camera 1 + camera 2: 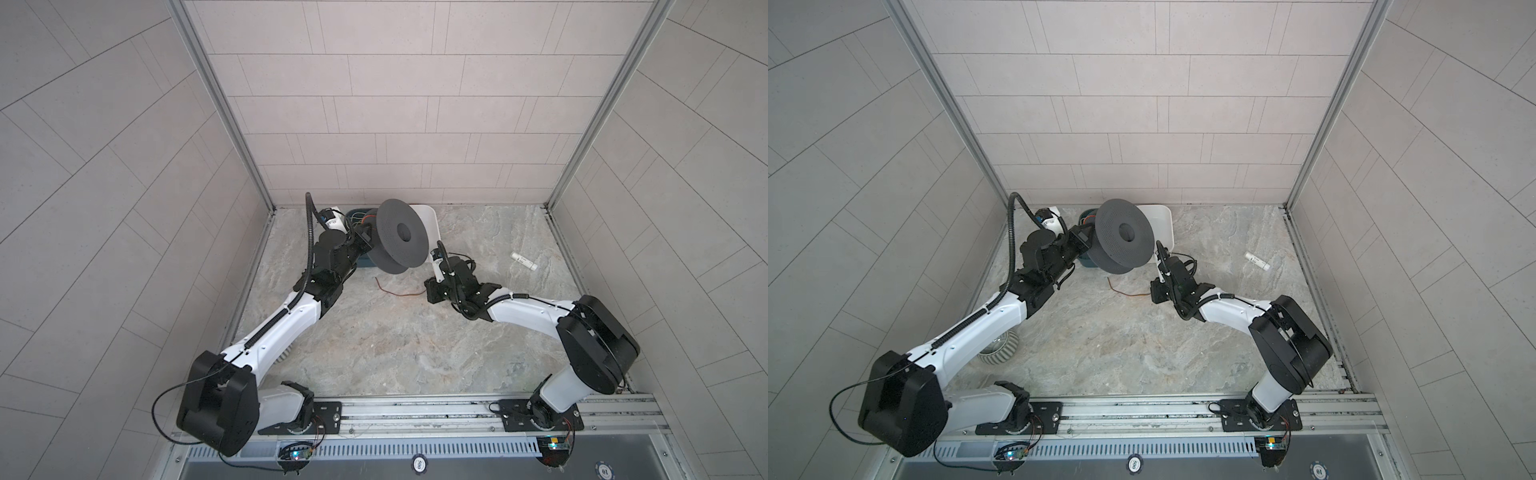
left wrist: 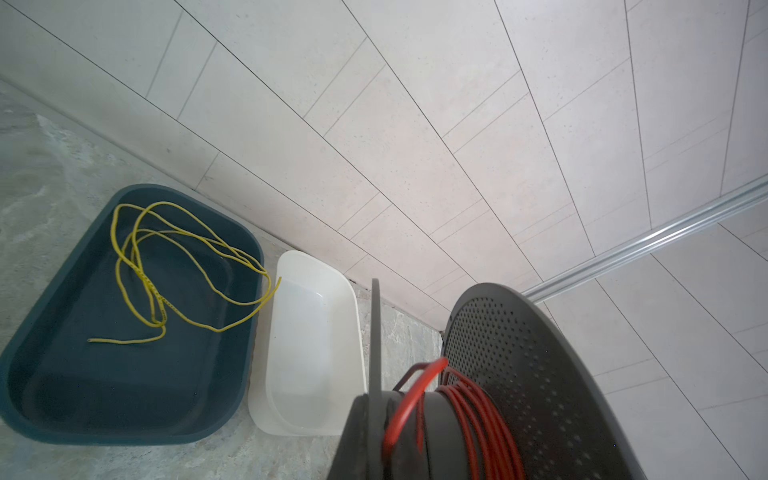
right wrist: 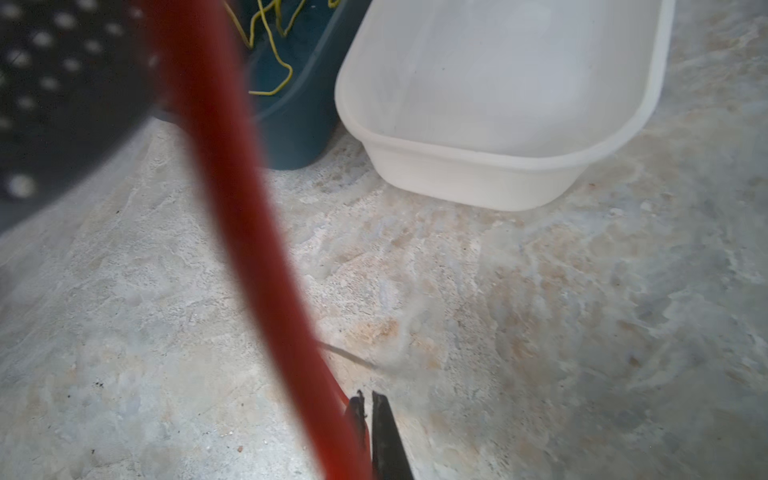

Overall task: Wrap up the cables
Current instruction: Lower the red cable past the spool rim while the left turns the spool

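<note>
Left gripper (image 1: pixel 364 238) has its jaws pinched on a flange of the grey spool (image 1: pixel 401 237), which it holds up near the bench's (image 1: pixel 415 353) back edge, left of centre. The red cable (image 2: pixel 478 411) is partly wound on the hub. A strand drops to the right gripper (image 3: pixel 368 401), whose jaws look clamped on it, low at mid-bench. A short tail lies flat, running left from those jaws. The right arm is nearer the slack.

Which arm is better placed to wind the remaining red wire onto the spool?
Probably right: the right gripper has its jaws shut on the red wire, while the left gripper is busy holding the spool up.
</note>
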